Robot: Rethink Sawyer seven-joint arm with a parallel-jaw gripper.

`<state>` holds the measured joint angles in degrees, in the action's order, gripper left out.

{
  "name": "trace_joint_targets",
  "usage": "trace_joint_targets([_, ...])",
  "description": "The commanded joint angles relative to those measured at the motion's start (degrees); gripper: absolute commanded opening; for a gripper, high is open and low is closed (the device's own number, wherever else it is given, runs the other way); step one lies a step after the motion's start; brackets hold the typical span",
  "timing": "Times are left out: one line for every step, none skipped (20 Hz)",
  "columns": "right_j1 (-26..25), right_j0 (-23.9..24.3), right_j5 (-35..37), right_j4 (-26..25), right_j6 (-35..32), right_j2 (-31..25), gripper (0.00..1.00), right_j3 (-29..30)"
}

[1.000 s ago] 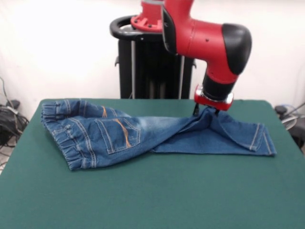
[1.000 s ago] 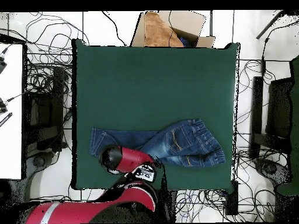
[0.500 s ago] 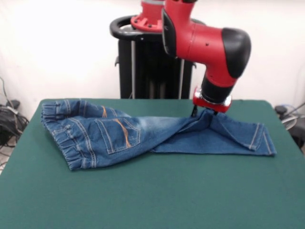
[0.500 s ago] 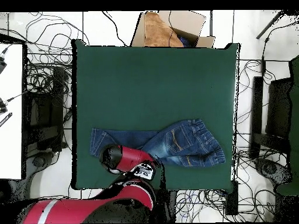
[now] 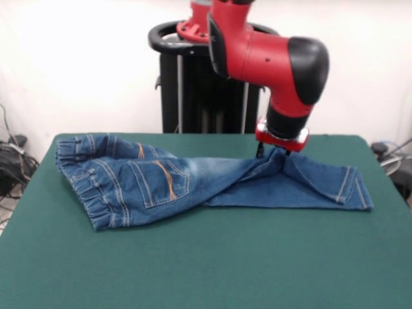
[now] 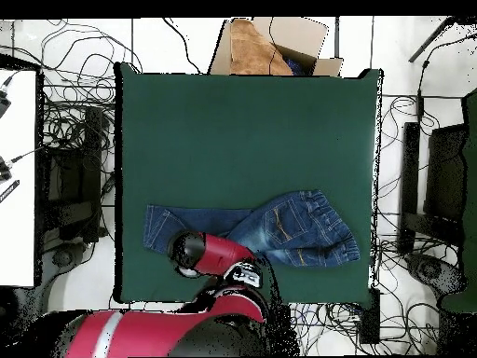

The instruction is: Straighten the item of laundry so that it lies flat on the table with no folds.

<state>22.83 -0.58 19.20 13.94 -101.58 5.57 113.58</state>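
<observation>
The item of laundry (image 5: 154, 183) is a small pair of blue jeans lying across the far half of the green table (image 5: 206, 264). Its gathered waistband is at the left, its legs run right, and one leg is folded over the other. My gripper (image 5: 273, 153) is down on the fold in the legs, where the denim rises to a small pinched peak, and it looks shut on that cloth. From overhead, the jeans (image 6: 293, 228) lie near the table (image 6: 242, 130) edge closest to the base, and the red wrist (image 6: 194, 252) hides the gripper.
The black pedestal (image 5: 199, 84) stands behind the table. In the overhead view an open cardboard box (image 6: 270, 45) sits past the table's top edge. Cables (image 6: 74, 140) cover the floor at both sides, and a white surface (image 6: 17, 177) lies at the left.
The arm has shifted a little to the left in the front view, and the pinched peak of denim has gone with it. The waistband end has not moved.
</observation>
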Motion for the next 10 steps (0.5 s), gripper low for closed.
trace_joint_targets([0.88, 8.93, -12.91, -0.14, -8.74, -12.79, 1.00, 3.86])
trace_joint_targets([0.90, 10.96, -15.45, -0.86, -9.09, -15.02, 1.00, 4.65])
trace_joint_targets([0.85, 11.94, -16.71, -1.49, -9.38, -16.02, 1.00, 4.99])
trace_joint_targets([0.66, 13.80, -18.98, -2.53, -9.69, -17.95, 1.00, 5.45])
trace_joint_targets([0.55, 14.77, -20.06, -3.27, -9.95, -18.88, 1.00, 5.70])
trace_joint_targets([0.22, 16.75, -22.64, -4.54, -10.50, -21.15, 1.00, 6.23])
trace_joint_targets([-0.09, 17.92, -24.14, -5.53, -10.92, -22.33, 1.00, 6.46])
trace_joint_targets([-0.78, 19.87, -27.16, -7.32, -11.71, -24.38, 1.00, 7.09])
trace_joint_targets([-1.16, 20.76, -28.48, -8.29, -12.22, -25.28, 1.00, 7.21])
trace_joint_targets([-2.01, 22.30, -31.21, -9.94, -13.01, -26.88, 1.00, 7.64])
